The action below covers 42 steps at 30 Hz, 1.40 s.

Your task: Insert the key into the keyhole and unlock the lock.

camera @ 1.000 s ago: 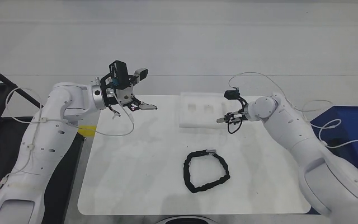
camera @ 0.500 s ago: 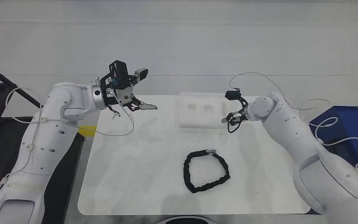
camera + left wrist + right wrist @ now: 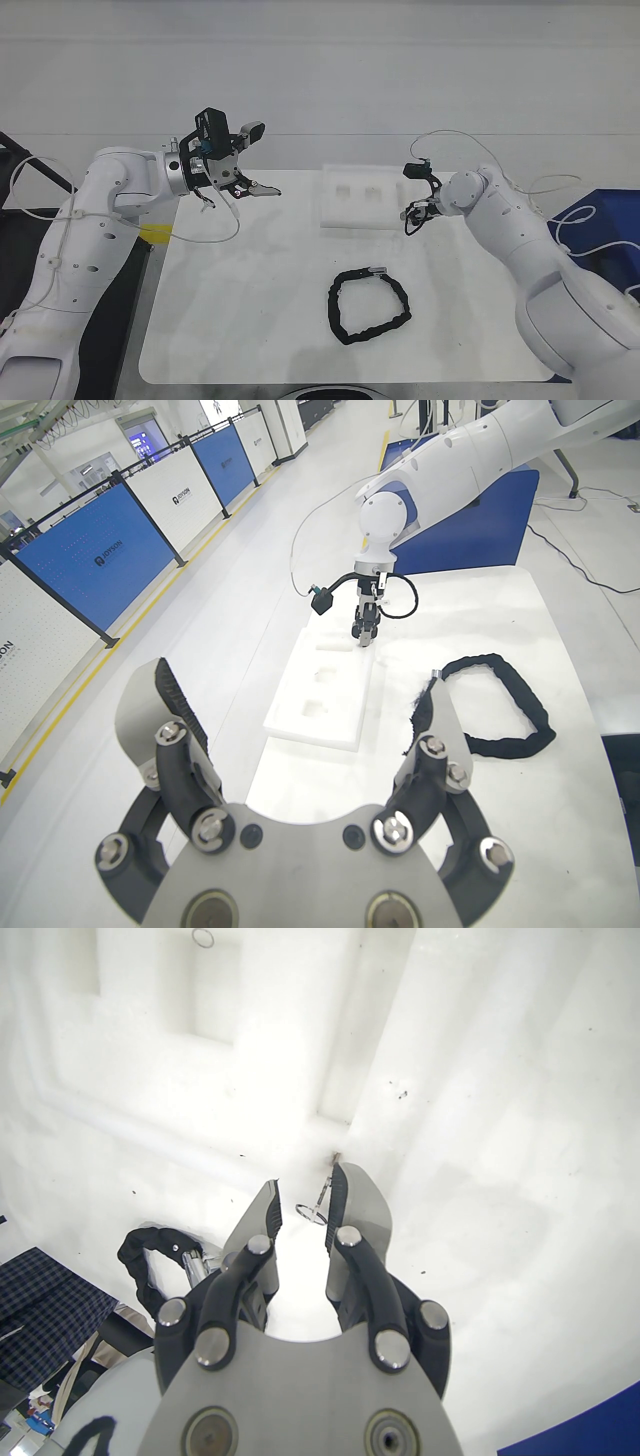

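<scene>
We find the right gripper (image 3: pixel 307 1178) low over the table (image 3: pixel 250 300), right at the corner of the foam tray (image 3: pixel 335 215), with its jaws a narrow gap apart. The key (image 3: pixel 320 1200) sits in that gap, its shaft along one pad (image 3: pixel 334 1198) and its ring between the two. The other pad stands clear of it, so we read this as a hand set around the key and not pinching it yet. The key's tip appears to touch the tray's corner, which we judge props it up enough to be taken by its sides. The narrow opening suits so thin a thing: a small closing should catch it without knocking it flat

The lock (image 3: pixel 378 331), a black chain loop, lies flat on the table nearer the robot, well apart from the key, with its metal end (image 3: pixel 377 269) turned toward the tray. We take that end for where the keyhole is, though the hole itself is too small to make out

The left gripper (image 3: pixel 295 680) hangs near the table's far left corner, jaws spread wide and empty, facing the tray and lock. We judge it is placed there to steady the lock once the key is in hand

The step in hand is the pickup; insertion and turning are not yet begun
</scene>
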Tool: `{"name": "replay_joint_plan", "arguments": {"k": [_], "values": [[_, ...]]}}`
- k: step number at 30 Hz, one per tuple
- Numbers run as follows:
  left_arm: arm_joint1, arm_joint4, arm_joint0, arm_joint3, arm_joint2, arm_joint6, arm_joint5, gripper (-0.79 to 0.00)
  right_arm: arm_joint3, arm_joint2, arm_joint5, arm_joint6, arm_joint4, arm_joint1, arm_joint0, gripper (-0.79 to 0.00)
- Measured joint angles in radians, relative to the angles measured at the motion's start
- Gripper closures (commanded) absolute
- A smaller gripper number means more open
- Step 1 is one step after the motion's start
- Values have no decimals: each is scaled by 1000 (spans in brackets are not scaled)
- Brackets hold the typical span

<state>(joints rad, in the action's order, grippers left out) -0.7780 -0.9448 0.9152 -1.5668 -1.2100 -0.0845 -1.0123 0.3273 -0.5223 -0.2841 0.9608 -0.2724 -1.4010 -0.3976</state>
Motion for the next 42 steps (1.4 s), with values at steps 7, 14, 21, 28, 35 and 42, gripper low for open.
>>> {"name": "replay_joint_plan", "arguments": {"k": [7, 14, 21, 28, 35, 42], "values": [[0, 0, 0, 0, 0, 0, 0, -785, -29, -4, 9, 2, -7, -17, 8, -74], [0, 0, 0, 0, 0, 0, 0, -785, -54, -10, 32, 5, -8, -33, 10, 0], [0, 0, 0, 0, 0, 0, 0, -785, -66, -15, 29, 10, -17, -44, 13, 0], [0, 0, 0, 0, 0, 0, 0, -785, -80, -24, 10, 31, -36, -39, 35, 0], [0, 0, 0, 0, 0, 0, 0, -785, -75, -49, -43, 66, -28, -19, 57, 0], [0, 0, 0, 0, 0, 0, 0, -785, -34, -96, -147, 135, 15, 20, 70, 0]]}}
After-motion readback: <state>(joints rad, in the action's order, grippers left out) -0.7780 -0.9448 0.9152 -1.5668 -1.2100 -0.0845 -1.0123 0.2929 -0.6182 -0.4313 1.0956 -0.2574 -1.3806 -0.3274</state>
